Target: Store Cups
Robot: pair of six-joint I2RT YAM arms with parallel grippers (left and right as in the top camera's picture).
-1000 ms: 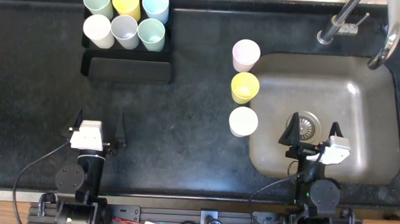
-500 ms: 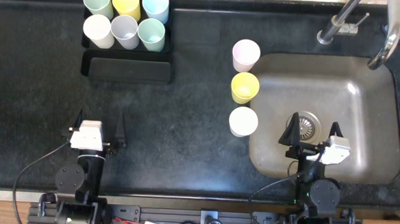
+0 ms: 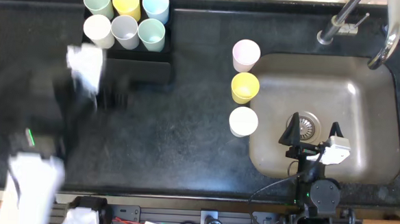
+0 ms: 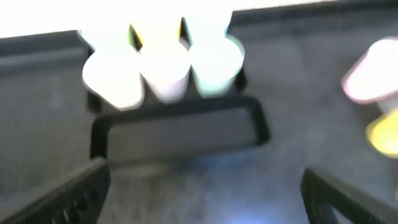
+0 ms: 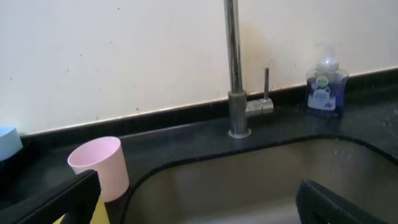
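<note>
- Pink cup [image 3: 245, 54], yellow cup [image 3: 244, 87], white cup [image 3: 243, 121]: a column mid-frame, left of the sink [image 3: 365, 100].
- Left fingers [image 4: 74, 193]: released, facing the rack [image 4: 180, 127], upper left.
- Right fingers [image 3: 292, 127]: released, over the sink.

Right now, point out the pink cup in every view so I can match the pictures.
Top view: pink cup on the counter by the sink's left rim, farthest from the arms of three loose cups.
Left wrist view: blurred, apart from the black rack.
Right wrist view: upright beside the sink's rim.
Shared landmark: the yellow cup next to it.
</note>
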